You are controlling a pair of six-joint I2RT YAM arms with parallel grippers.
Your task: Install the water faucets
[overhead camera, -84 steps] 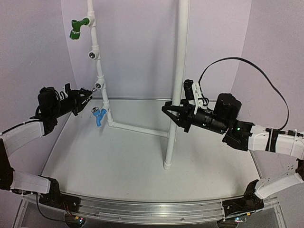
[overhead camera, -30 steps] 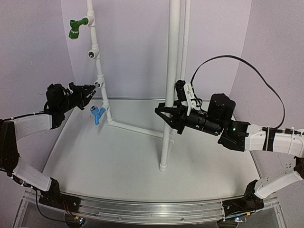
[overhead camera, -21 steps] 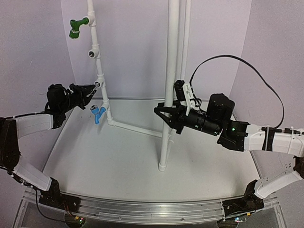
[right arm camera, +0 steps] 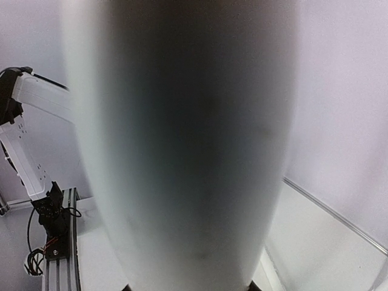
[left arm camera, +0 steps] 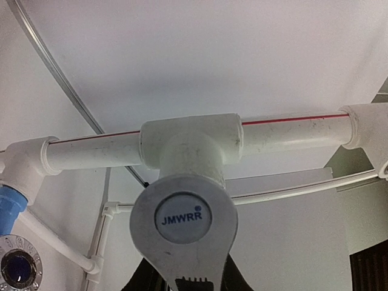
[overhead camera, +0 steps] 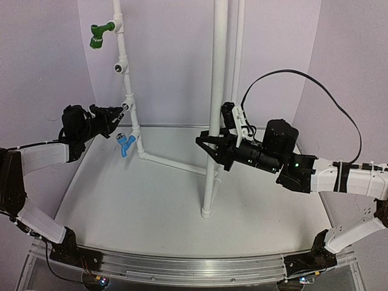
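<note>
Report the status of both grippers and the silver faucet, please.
Left gripper shut on silver faucet, held at the tee. Right gripper shut on tall pipe. Blue faucet already mounted below. Nothing in the way.

Upright pipe [overhead camera: 217,91] stood mid-table, low slanted pipe [overhead camera: 176,165] ran from it to the tee riser [overhead camera: 127,91], blue faucet [overhead camera: 125,145] jutting there. Table [overhead camera: 133,206] in front was open.

the overhead view was bright, even and sharp, with faint shadows on the tabletop [overhead camera: 121,200]. the left wrist view was crisp, the silver faucet [left arm camera: 183,221] softly gleaming. the right wrist view showed a white pipe [right arm camera: 188,145] wholly blurred, dark-centred.
</note>
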